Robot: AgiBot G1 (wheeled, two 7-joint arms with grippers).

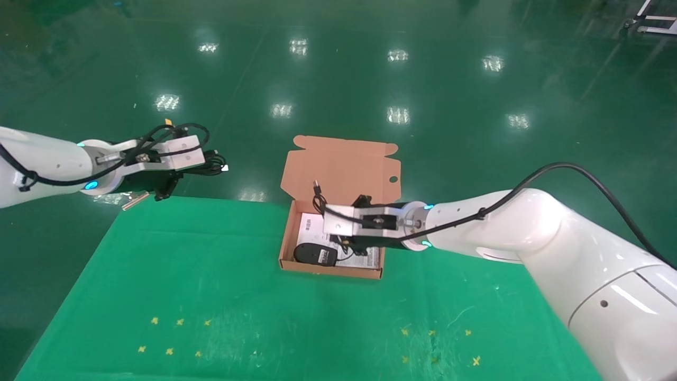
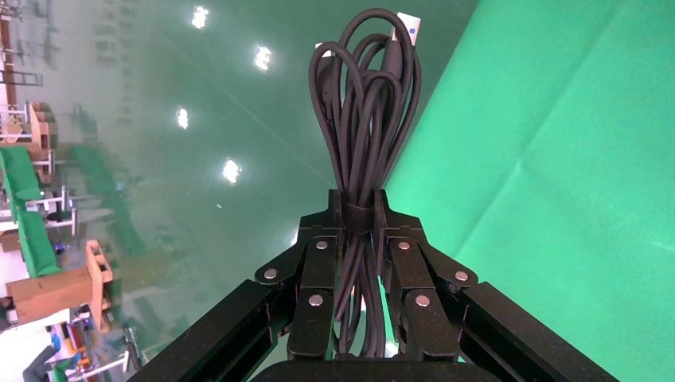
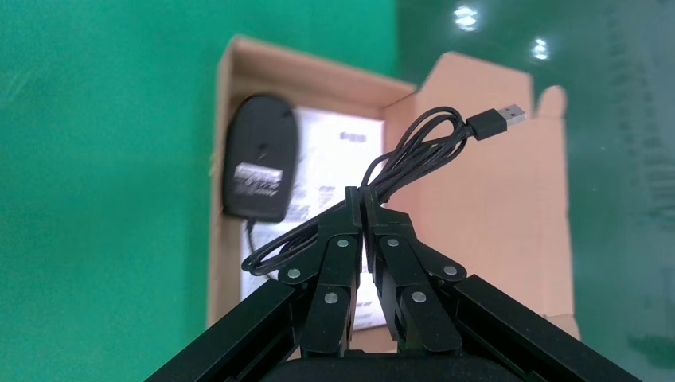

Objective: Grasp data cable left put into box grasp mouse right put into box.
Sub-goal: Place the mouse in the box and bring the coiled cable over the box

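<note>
The salmon-orange box (image 1: 330, 271) stands open at the table's back middle, its flap lid (image 1: 344, 169) upright. The black mouse (image 1: 314, 254) lies in the box on the white sheet, underside up; it also shows in the right wrist view (image 3: 259, 159). My right gripper (image 1: 328, 214) (image 3: 357, 197) hovers over the box, shut on the mouse's cord (image 3: 414, 151), with the USB plug (image 3: 501, 119) sticking up. My left gripper (image 1: 211, 160) (image 2: 357, 208) is raised at the far left beyond the table's back edge, shut on the looped data cable (image 1: 203, 159) (image 2: 366, 103).
The table is covered in green cloth (image 1: 211, 291) with small yellow cross marks near the front left (image 1: 174, 333) and front right (image 1: 433, 344). A small tan strip (image 1: 135, 200) lies at the back left corner. Glossy green floor lies beyond.
</note>
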